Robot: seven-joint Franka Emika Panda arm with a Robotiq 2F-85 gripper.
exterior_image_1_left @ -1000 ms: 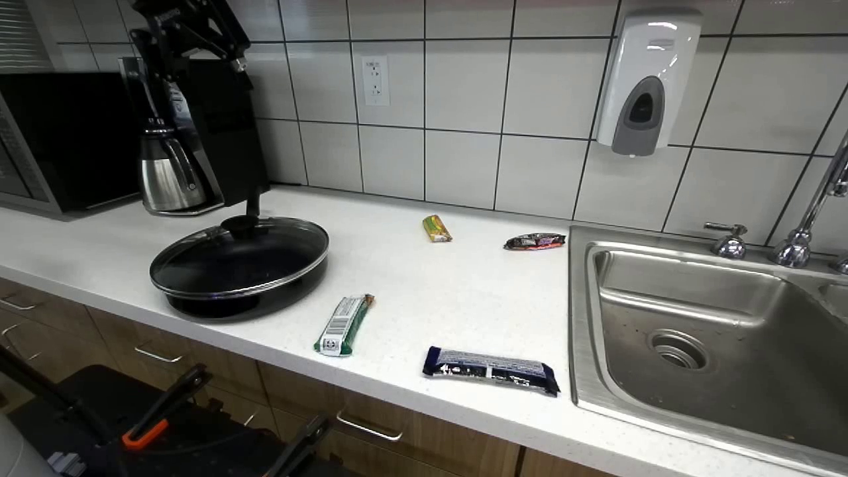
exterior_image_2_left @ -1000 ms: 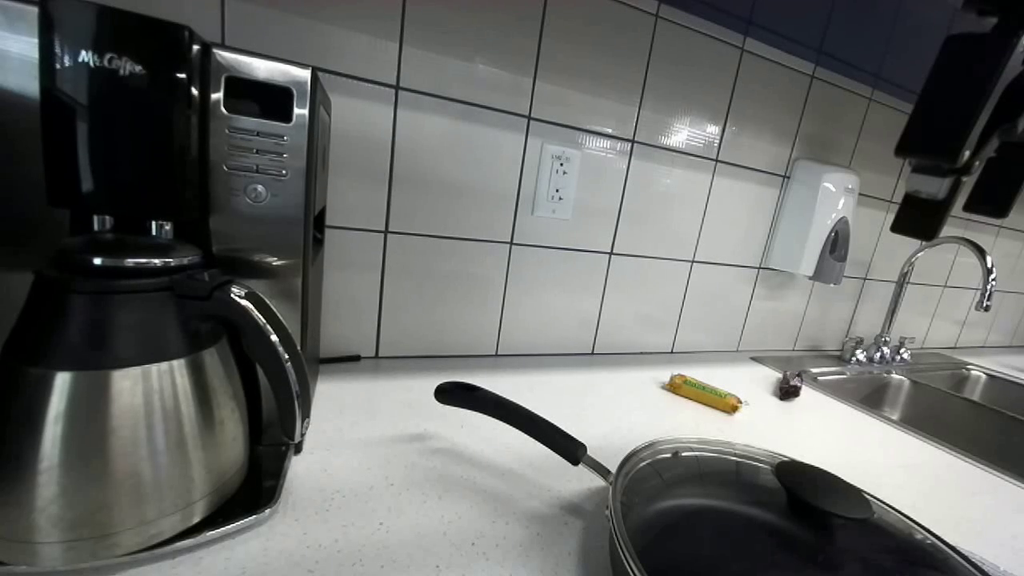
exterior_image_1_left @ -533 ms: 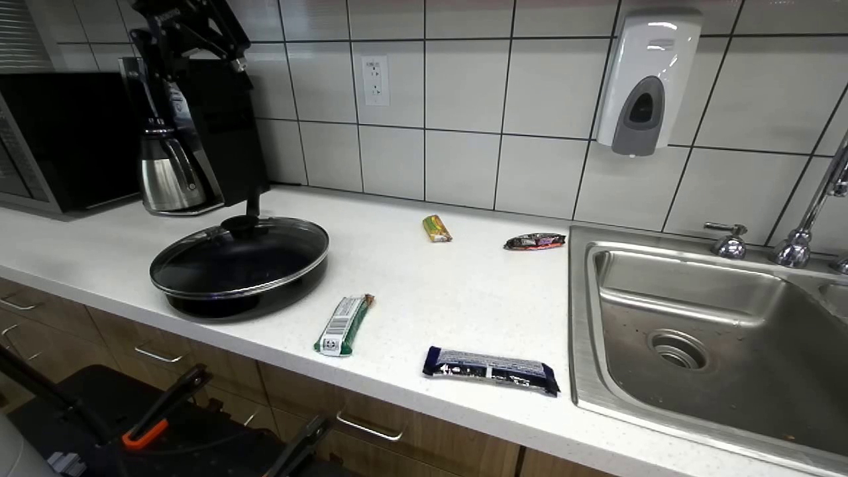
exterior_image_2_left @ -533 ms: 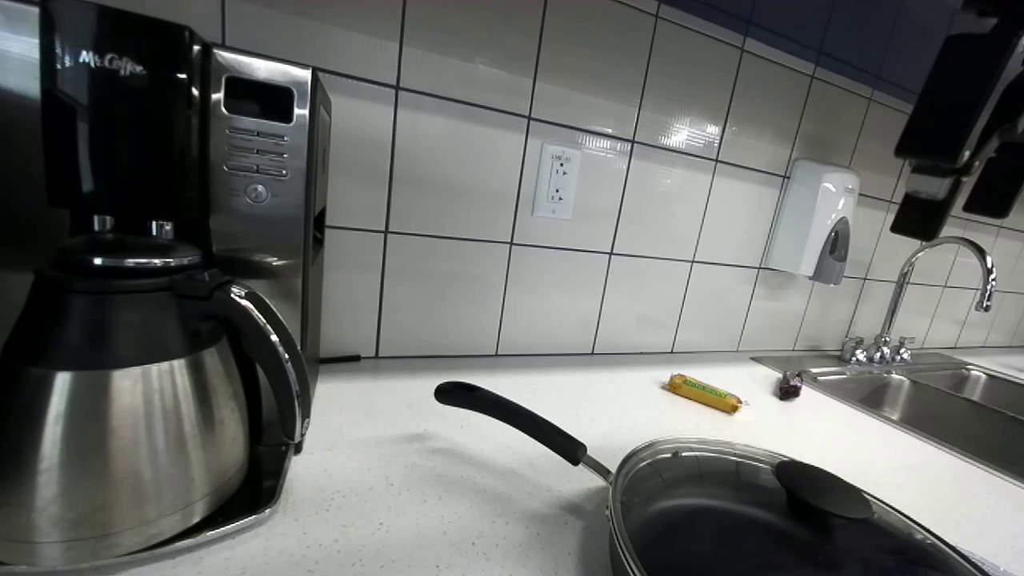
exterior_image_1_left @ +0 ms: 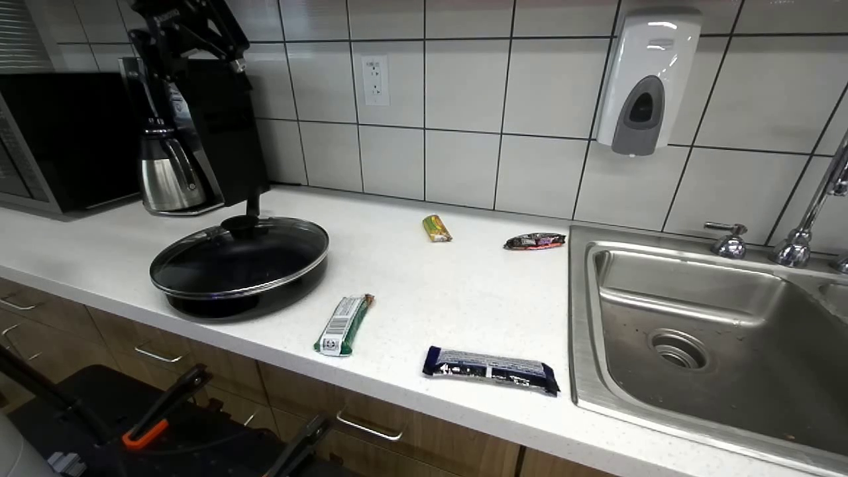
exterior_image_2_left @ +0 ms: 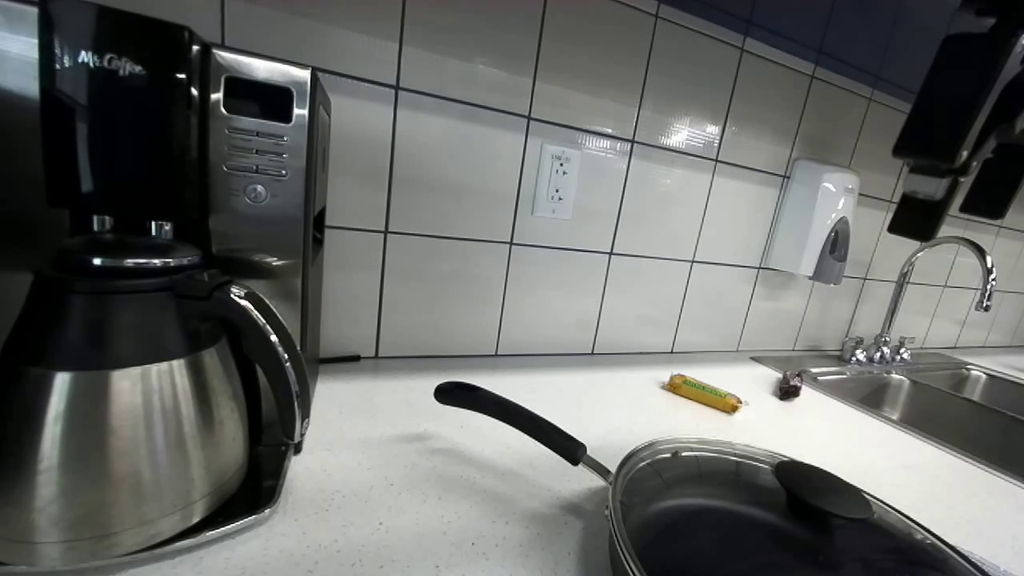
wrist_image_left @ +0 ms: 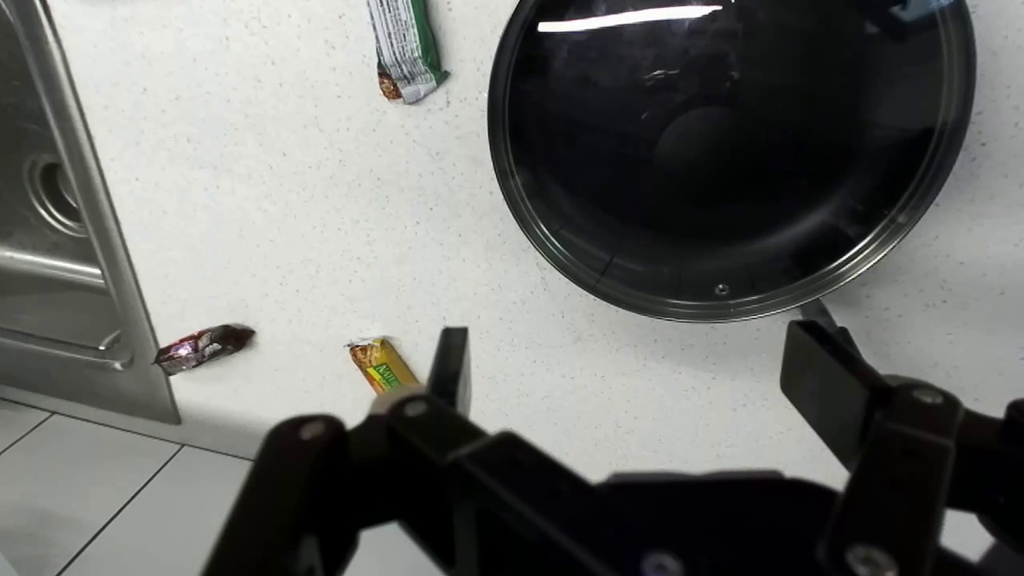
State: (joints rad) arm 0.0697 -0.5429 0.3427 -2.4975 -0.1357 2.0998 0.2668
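Note:
My gripper (wrist_image_left: 636, 368) stands open in the wrist view, nothing between its fingers. It hangs high above the white counter, seen at the top right of an exterior view (exterior_image_2_left: 956, 196). Below it in the wrist view lies a black pan with a glass lid (wrist_image_left: 720, 200); its handle is partly hidden by one finger. A yellow bar (wrist_image_left: 384, 364) (exterior_image_1_left: 436, 228) shows beside the opposite finger, partly covered. Farther off, a dark red packet (wrist_image_left: 204, 348) (exterior_image_1_left: 535, 241) lies by the sink. A green and white bar (exterior_image_1_left: 344, 326) and a dark blue bar (exterior_image_1_left: 491, 370) lie nearer the counter's front edge.
A steel sink (exterior_image_1_left: 583, 318) with a faucet (exterior_image_2_left: 896, 296) adjoins the counter. A coffee maker (exterior_image_2_left: 264, 184) with its carafe (exterior_image_2_left: 136, 448) and a microwave (exterior_image_1_left: 73, 132) stand at the far end. A soap dispenser (exterior_image_1_left: 652, 79) is fixed to the tiled wall.
The gripper has stayed in place. Pan, bars and packet lie as before.

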